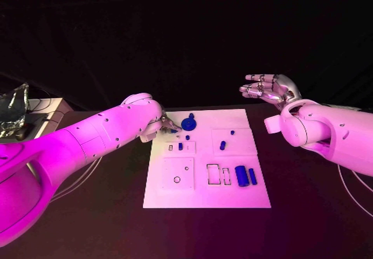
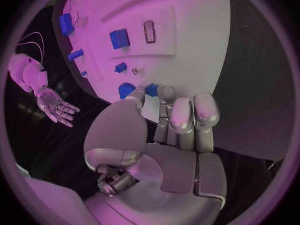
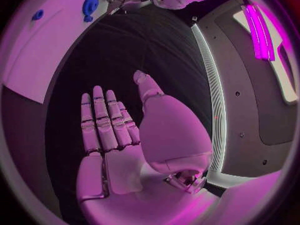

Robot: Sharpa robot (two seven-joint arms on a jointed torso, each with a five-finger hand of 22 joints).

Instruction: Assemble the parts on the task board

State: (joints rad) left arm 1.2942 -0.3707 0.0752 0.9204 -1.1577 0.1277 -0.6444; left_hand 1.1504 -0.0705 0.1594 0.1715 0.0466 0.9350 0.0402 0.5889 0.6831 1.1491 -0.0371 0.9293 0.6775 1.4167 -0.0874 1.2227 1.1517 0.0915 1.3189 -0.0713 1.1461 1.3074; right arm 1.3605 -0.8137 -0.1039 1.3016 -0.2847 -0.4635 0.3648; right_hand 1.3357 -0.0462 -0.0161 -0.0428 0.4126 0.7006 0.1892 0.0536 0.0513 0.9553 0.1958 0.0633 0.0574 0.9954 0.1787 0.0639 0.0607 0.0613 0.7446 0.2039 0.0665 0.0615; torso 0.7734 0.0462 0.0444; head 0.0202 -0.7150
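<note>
Task board (image 1: 233, 199): white plate at the middle of the black table (image 1: 311, 216), the landmark for all that follows. Round blue disc part (image 1: 189, 124), near the board's far edge, left of centre; the left hand (image 2: 169, 130) rests at it, fingertips (image 2: 165, 92) touching or just short of it, and whether they grasp it cannot be told. The left forearm (image 1: 109, 132) crosses the board's far left corner. Small blue pegs (image 1: 222, 144) stand mid-board. Two blue cylinders (image 1: 246, 176) lie side by side at the near right, beside a rectangular slot (image 1: 213, 174). Right hand (image 1: 268, 88): beyond the board's far right corner, well apart, raised, fingers spread, holding nothing. Clear plastic object (image 1: 14, 108) and cables, far left of the board.
</note>
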